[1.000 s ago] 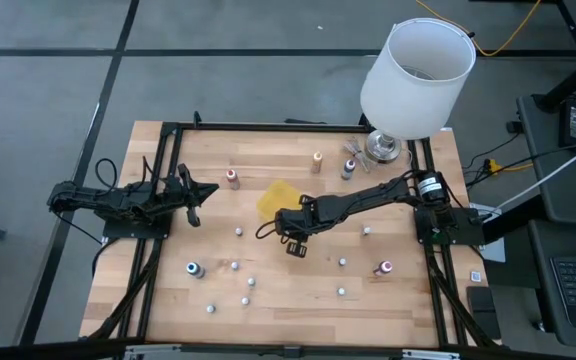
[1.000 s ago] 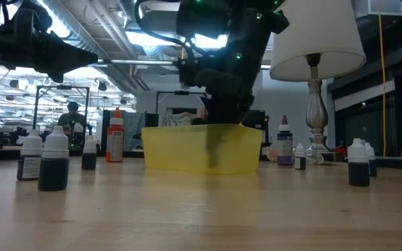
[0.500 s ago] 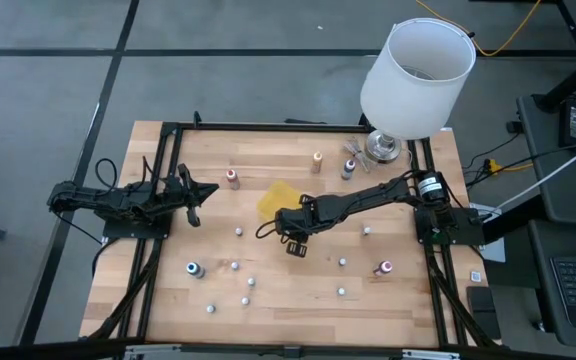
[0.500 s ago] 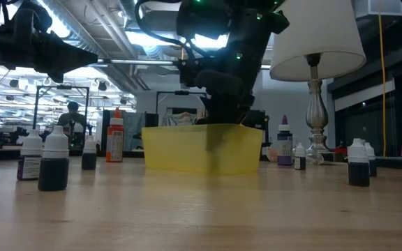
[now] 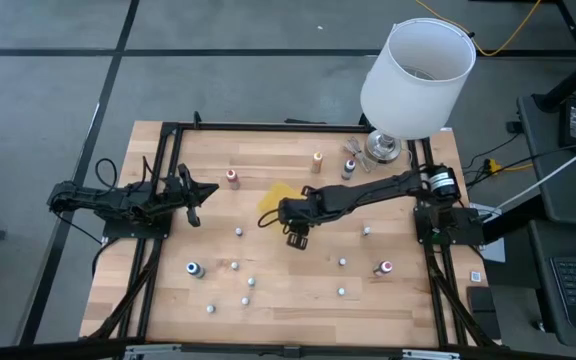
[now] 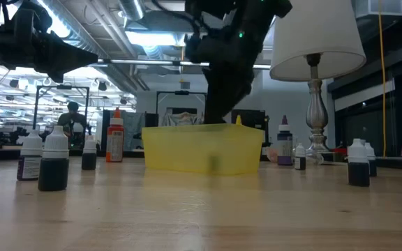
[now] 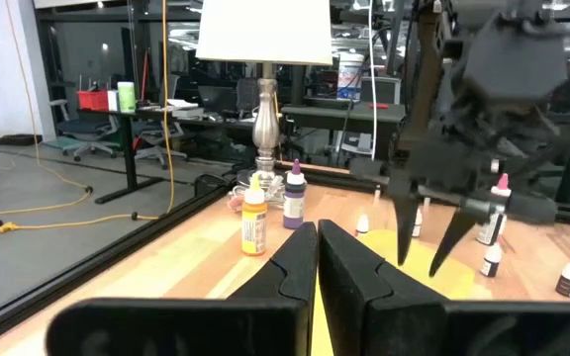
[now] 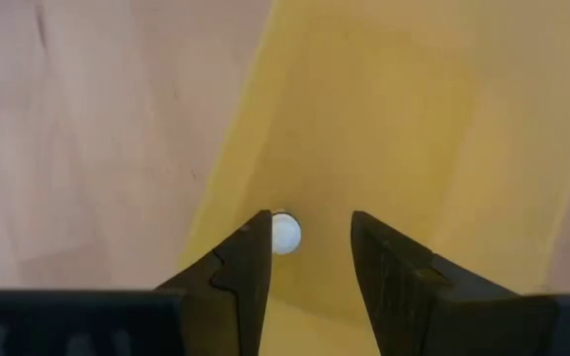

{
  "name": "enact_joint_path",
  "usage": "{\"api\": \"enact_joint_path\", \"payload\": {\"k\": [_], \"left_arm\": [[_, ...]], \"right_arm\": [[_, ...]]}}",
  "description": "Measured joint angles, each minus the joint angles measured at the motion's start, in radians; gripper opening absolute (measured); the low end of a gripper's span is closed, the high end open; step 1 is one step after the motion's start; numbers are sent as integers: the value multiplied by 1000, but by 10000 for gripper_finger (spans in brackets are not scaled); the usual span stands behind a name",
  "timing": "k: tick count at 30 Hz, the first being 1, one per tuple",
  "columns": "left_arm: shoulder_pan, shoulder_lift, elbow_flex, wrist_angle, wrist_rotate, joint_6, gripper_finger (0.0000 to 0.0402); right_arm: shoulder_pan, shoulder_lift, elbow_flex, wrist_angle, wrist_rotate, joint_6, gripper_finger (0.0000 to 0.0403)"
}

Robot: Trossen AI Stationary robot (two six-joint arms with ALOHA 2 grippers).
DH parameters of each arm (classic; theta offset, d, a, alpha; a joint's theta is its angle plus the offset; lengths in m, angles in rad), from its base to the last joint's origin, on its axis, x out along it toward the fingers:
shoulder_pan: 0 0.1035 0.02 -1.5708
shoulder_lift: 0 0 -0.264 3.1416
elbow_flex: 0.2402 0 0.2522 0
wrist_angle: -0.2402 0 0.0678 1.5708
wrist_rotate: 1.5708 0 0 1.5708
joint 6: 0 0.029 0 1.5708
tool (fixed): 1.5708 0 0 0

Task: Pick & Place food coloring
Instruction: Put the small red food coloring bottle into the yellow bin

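The yellow tray sits at the table's middle, toward the far side. One food coloring bottle stands inside it, its white cap seen from above. In the low view it shows as a dark shade through the tray wall. My right gripper hangs open above the tray, fingers pointing down and clear of the bottle. It also shows open in the left wrist view. My left gripper waits shut at the left side. Several more bottles stand about the table, among them a red-capped one and a blue one.
A white-shaded lamp stands at the far right corner, with an orange bottle and others near its base. Small bottles dot the near half and the right side. A person shows far off in the room.
My right gripper has risen out of the yellow tray and shifted slightly toward the table's far edge. One bottle stays behind inside the tray. The left arm has kept still.
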Motion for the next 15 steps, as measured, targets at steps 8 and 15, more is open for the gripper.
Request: {"api": "enact_joint_path", "payload": {"k": [8, 15], "left_arm": [[0, 0, 0, 0, 0, 0, 12], [0, 0, 0, 0, 0, 0, 8]], "right_arm": [[-3, -95, 0, -91, 29, 47, 142], [-11, -149, 0, -138, 120, 131, 185]]}}
